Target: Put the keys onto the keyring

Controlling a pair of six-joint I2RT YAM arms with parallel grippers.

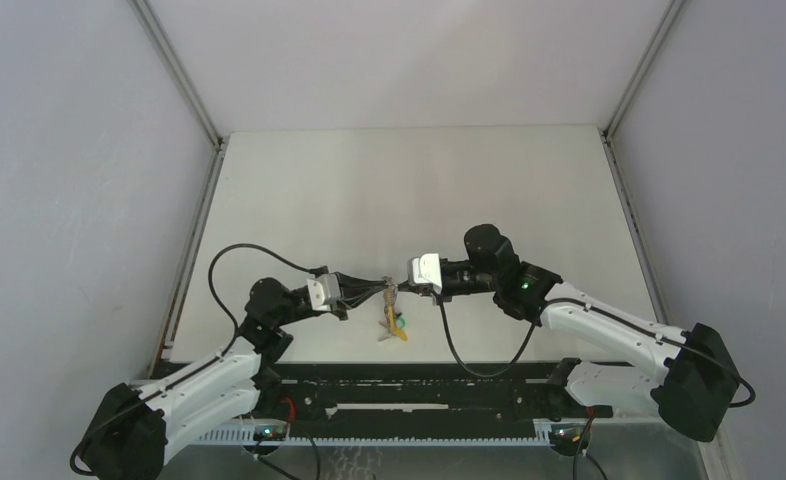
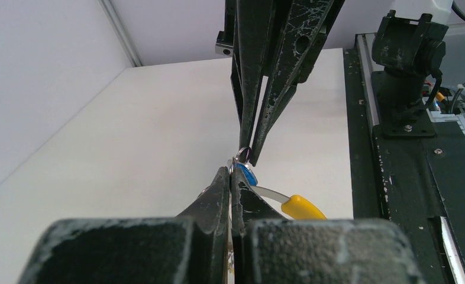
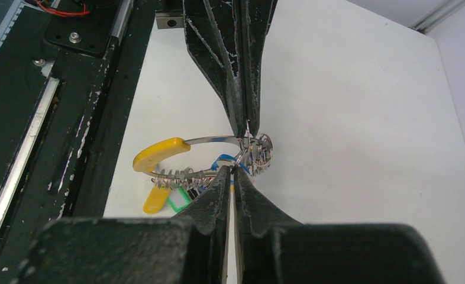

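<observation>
Both grippers meet tip to tip above the table's front middle. My left gripper is shut on the keyring, pinching its thin metal band near the open end. The keyring's yellow curved section and grey coiled part hang below. My right gripper is shut on the small wire ring of the blue key, held against the band's end. A yellow key and a green key hang from the coiled part. Other keys are hidden.
The black base rail runs along the near table edge, close below the hanging keys. The right arm's base mount stands on that rail. White enclosure walls stand on the left, back and right.
</observation>
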